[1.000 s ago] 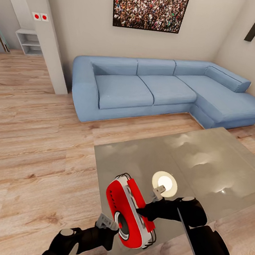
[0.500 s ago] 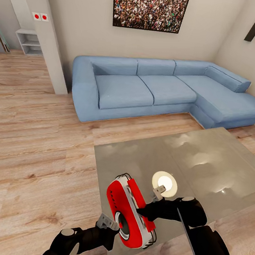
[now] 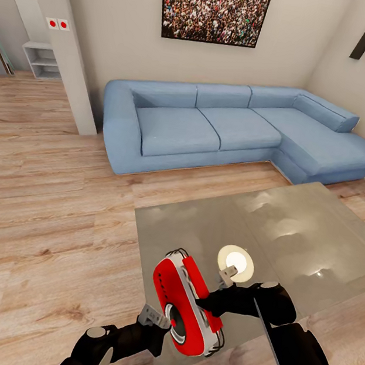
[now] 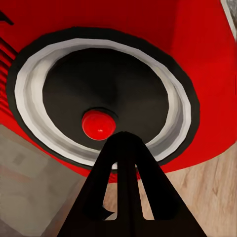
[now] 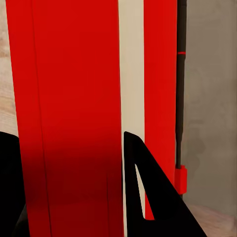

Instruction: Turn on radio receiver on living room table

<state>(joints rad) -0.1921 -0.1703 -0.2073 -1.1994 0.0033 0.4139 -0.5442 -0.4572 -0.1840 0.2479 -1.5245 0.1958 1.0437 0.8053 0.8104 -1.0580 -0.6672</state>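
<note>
Table (image 3: pixel 292 236) top bare beyond radio (image 3: pixel 183 301) but for a round cream disc; sofa (image 3: pixel 228 125) well behind, wood floor (image 3: pixel 41 212) open left.

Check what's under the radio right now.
The radio receiver hangs over the table near its front edge, gripped by the right gripper. Whether its lower end touches the glass is hidden.

A blue corner sofa (image 3: pixel 233 128) stands against beige walls on a light wood plank floor (image 3: pixel 42 206). Above it hangs a framed crowd picture (image 3: pixel 213 6). A white shelf unit (image 3: pixel 42 60) sits far left.
</note>
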